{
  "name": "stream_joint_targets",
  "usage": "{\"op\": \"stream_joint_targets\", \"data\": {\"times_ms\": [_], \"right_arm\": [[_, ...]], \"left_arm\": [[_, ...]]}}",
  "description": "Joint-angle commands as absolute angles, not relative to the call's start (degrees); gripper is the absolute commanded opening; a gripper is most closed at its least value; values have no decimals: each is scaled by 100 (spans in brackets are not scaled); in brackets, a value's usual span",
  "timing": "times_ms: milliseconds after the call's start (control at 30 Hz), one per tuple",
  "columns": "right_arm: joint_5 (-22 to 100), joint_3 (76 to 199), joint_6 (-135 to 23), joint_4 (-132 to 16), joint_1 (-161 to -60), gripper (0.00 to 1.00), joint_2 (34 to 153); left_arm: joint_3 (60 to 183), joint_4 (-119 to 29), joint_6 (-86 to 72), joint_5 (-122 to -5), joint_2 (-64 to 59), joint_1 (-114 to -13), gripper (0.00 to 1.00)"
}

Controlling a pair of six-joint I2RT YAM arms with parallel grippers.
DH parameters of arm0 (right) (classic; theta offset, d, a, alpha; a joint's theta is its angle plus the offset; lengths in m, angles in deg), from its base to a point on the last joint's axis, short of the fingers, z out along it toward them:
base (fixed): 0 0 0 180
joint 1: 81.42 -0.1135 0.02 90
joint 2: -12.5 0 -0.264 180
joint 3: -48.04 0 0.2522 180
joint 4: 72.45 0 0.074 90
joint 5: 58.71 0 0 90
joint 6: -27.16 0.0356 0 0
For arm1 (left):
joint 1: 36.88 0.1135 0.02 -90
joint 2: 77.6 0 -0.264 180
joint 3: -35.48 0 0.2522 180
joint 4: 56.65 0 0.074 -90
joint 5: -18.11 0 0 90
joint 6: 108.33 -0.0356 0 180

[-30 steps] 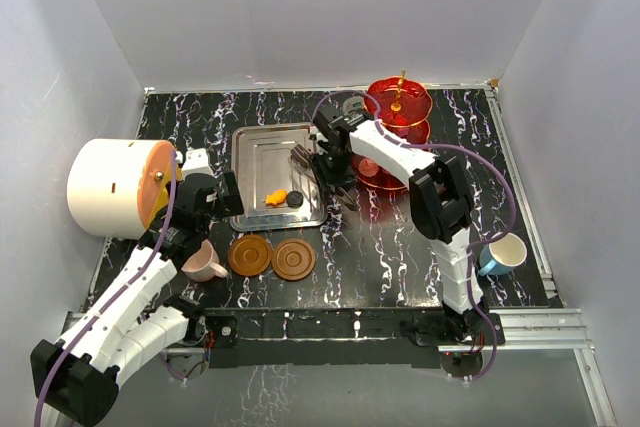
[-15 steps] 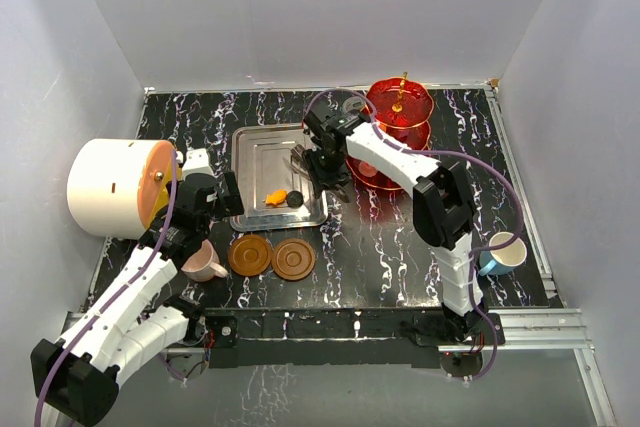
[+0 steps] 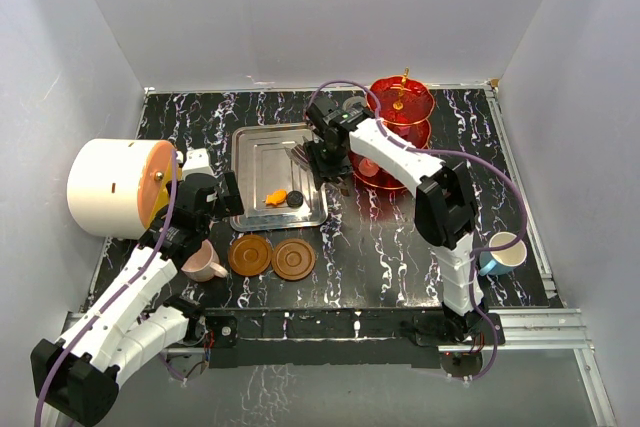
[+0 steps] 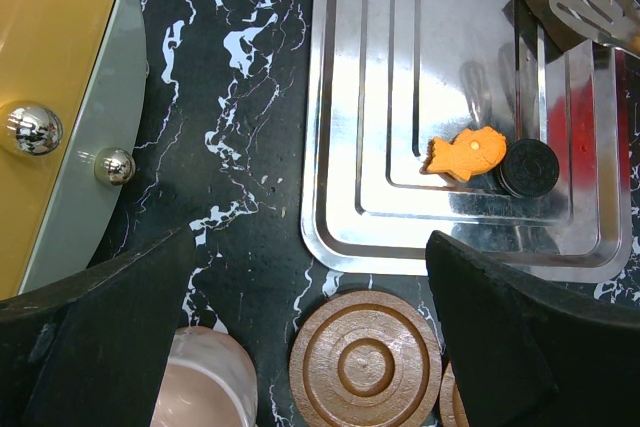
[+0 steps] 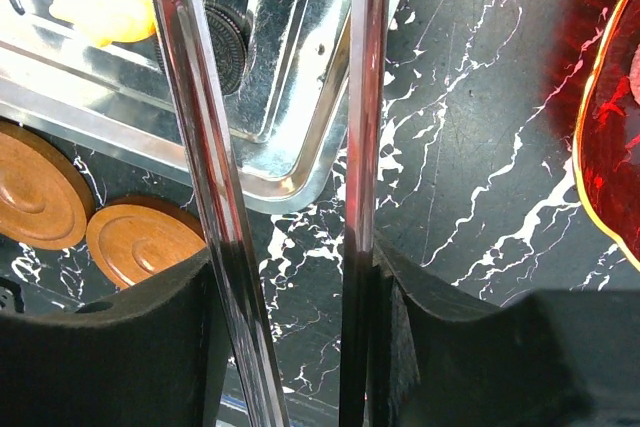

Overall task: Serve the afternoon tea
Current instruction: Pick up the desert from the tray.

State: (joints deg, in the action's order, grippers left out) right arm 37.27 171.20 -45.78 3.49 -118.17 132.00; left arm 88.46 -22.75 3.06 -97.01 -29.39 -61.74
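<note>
Two sweets are lying side by side and touching on the near part of the tray (image 3: 260, 142): an orange fish (image 4: 465, 155) and a black round biscuit (image 4: 529, 167). That closeness is our first worry. Our right hand (image 5: 290, 327) is gripping a pair of metal tongs (image 5: 195, 147), whose arms are standing apart with nothing between the tips. Our left hand (image 4: 305, 277) is hanging wide open and empty over the pink cup (image 4: 205, 387) and the nearer saucer (image 4: 365, 367). We are judging that the tongs could pinch both sweets at once, or skid on the smooth steel and push one against the raised rim. They could also twist in our grip, since only two thin arms are passing through it. The stand (image 3: 400, 132) is standing just beside the tray's right edge, with our right forearm crossing in front of it. A careless swing could therefore knock it, or drop a sweet on the table (image 3: 380, 247) between the two. Room is tight on the near side, where the two saucers are lying just beside the tray's rim. It is tight on the left too, where the drum (image 3: 115, 187) is crowding our left arm. The far half of the tray is lying bare. The table between the stand and the blue cup (image 3: 503, 252) is also offering open room.
</note>
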Motion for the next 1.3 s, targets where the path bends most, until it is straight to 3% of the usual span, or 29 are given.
{"op": "stream_joint_targets", "data": {"times_ms": [0,533,933,1267], "right_arm": [[3911,17224,-4562,243,-11746,44,13281],[3995,17033,-4667,383,-11708,44,13447],[3508,17815,-4635,479,-11708,43,13167],[3544,17458,-4761,714,-11689,43,13493]], "left_arm": [[8877,-2301,225,-9825,-2983,-6175,99],[8871,-2303,224,-9799,-2937,-6175,99],[8880,-2303,224,-9806,-2935,-6170,99],[8879,-2305,224,-9779,-2939,-6176,99]]}}
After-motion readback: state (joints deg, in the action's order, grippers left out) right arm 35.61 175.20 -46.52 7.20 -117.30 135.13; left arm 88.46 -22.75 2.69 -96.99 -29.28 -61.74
